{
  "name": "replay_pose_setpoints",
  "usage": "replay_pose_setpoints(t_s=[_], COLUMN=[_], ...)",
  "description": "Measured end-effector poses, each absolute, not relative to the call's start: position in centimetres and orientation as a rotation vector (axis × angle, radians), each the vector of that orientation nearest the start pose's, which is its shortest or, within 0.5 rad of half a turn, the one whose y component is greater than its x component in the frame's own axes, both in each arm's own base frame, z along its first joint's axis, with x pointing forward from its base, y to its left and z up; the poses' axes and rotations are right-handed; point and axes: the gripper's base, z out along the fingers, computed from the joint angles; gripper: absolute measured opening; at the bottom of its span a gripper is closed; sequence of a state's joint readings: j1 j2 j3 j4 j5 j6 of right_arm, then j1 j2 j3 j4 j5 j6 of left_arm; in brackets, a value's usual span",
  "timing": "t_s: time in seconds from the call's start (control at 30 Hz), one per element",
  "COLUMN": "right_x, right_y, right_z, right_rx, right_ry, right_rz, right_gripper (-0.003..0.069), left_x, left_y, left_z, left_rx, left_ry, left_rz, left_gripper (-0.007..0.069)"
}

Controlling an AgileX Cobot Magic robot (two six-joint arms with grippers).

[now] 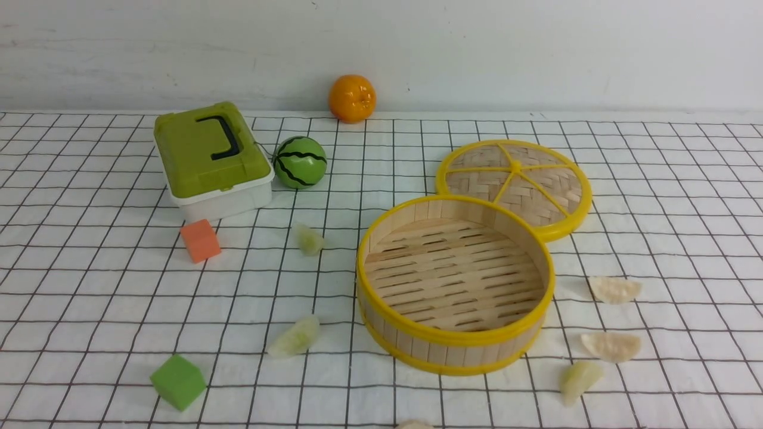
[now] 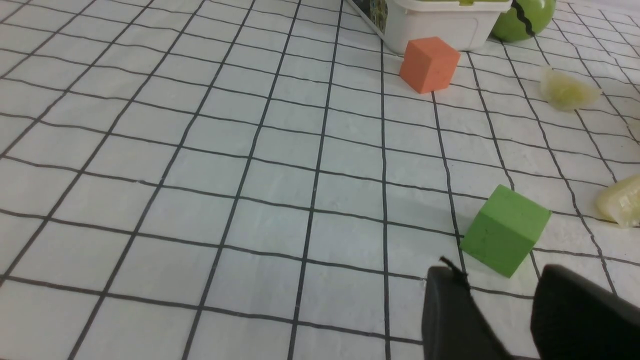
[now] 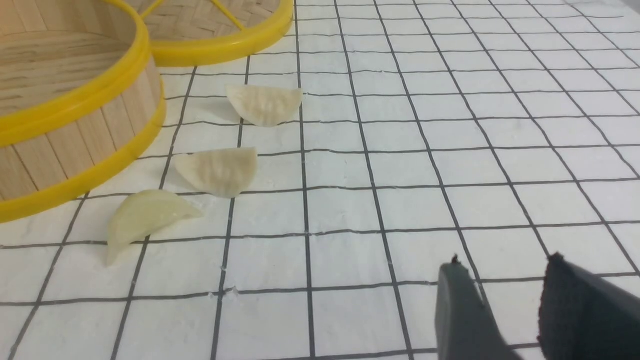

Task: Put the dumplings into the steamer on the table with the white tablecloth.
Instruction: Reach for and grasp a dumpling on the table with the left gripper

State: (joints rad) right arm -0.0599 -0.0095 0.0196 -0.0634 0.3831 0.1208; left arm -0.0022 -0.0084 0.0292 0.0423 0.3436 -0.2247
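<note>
The steamer (image 1: 456, 342), a round bamboo basket with yellow rims, stands empty right of centre on the white tablecloth (image 1: 89, 280). Several pale dumplings lie loose around it: two to its left (image 1: 309, 239) (image 1: 294, 337), three to its right (image 1: 614, 289) (image 1: 610, 345) (image 1: 579, 379) and one at the front edge (image 1: 414, 424). My left gripper (image 2: 495, 280) is open and empty, low over the cloth just short of a green cube (image 2: 505, 230). My right gripper (image 3: 504, 265) is open and empty too, well to the side of the three right-hand dumplings (image 3: 217, 170). Neither arm shows in the front view.
The flat woven lid (image 1: 515, 185) lies behind the steamer, touching it. A green-lidded white box (image 1: 211, 158), a watermelon ball (image 1: 300, 162) and an orange (image 1: 351, 98) stand at the back. An orange cube (image 1: 200, 240) and the green cube (image 1: 177, 381) sit on the left.
</note>
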Motion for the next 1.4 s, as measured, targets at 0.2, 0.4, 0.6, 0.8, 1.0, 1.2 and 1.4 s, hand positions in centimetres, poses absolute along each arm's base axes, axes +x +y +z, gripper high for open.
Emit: replay_pose_setpoints(t_s=[0.2,0.4,0.6,0.8,1.0,1.2,1.4], right_x=[5.19,5.19,5.20,5.20,5.20,5.20,5.21], right_y=[-0.67,-0.68,-0.64,-0.56,-0.55,-0.55,-0.49], right_z=[17.28,17.28,17.27,17.27,17.26,17.26,17.26], right_rx=[0.106,0.104,0.112,0.126,0.127,0.127,0.139], right_ry=[1.873,1.873,1.873,1.873,1.873,1.873,1.872], right_rz=[-0.061,-0.064,-0.052,-0.029,-0.027,-0.027,-0.008], right_gripper=[0.0240,0.0240,0.0240,0.0240,0.0240,0.0240,0.0240], left_x=[5.35,5.35,5.35,5.35,5.35,5.35,5.42], left_y=[0.12,0.12,0.12,0.12,0.12,0.12,0.08], left_z=[17.28,17.28,17.28,17.28,17.28,17.28,17.54], left_rx=[-0.179,-0.179,-0.179,-0.179,-0.179,-0.179,-0.181], left_ry=[1.841,1.841,1.841,1.841,1.841,1.841,1.812], left_rz=[-0.117,-0.117,-0.117,-0.117,-0.117,-0.117,-0.130], left_gripper=[0.0240,0.0240,0.0240,0.0240,0.0240,0.0240,0.0240])
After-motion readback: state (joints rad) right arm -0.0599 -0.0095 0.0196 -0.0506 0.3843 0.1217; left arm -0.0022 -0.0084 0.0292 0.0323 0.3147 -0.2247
